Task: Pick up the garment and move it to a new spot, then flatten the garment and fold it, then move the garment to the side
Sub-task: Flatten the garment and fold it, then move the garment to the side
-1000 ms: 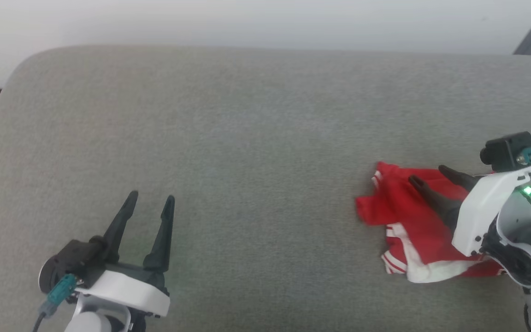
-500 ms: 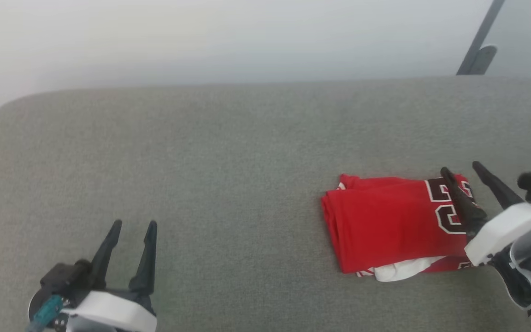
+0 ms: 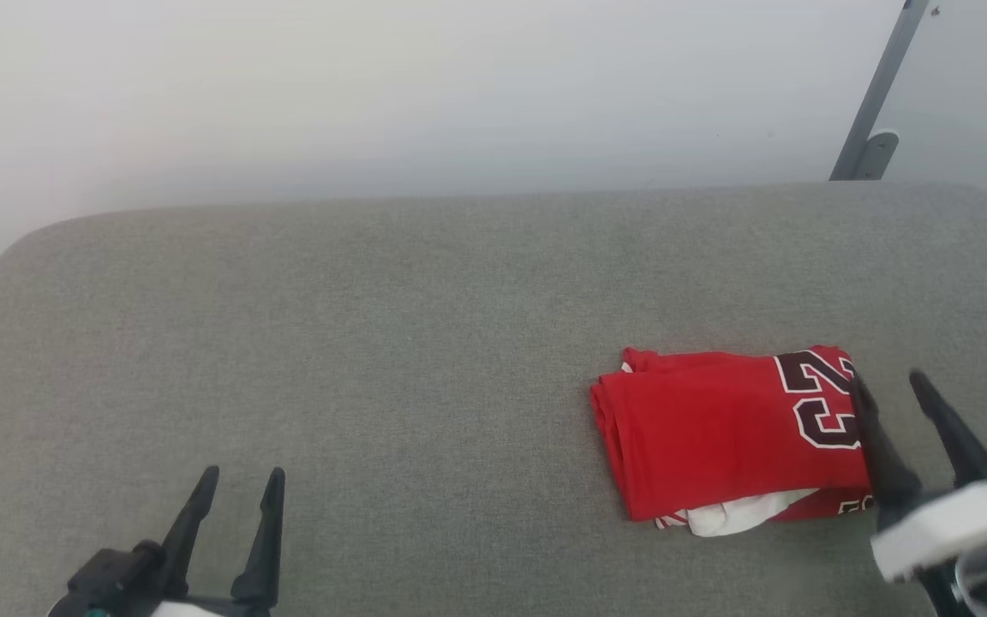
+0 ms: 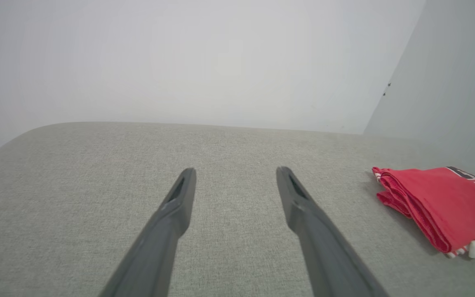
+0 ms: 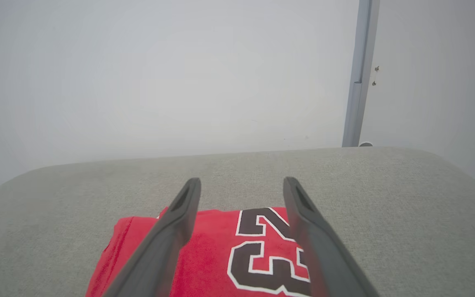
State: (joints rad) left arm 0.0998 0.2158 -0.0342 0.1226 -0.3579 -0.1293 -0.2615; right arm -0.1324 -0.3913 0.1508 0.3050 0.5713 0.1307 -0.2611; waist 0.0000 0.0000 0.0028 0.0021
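Observation:
The garment [image 3: 725,433] lies folded into a red rectangle on the right part of the grey cushion, with dark white-edged numbers near its right end and a white bit poking out below. It also shows at the right edge of the left wrist view as the garment [image 4: 439,206], and under the fingers in the right wrist view as the garment [image 5: 221,255]. My right gripper [image 3: 888,383] is open just off its right end, lifted clear, holding nothing. My left gripper [image 3: 241,473] stands open at the lower left, far from the cloth.
The grey upholstered surface [image 3: 373,343] has rounded far corners and ends at a pale wall. A grey metal post [image 3: 875,103] stands behind the far right corner.
The crumpled garment of a second ago now lies folded flat. My right gripper has drawn back off it to the right. The head camera has tilted up, showing more wall.

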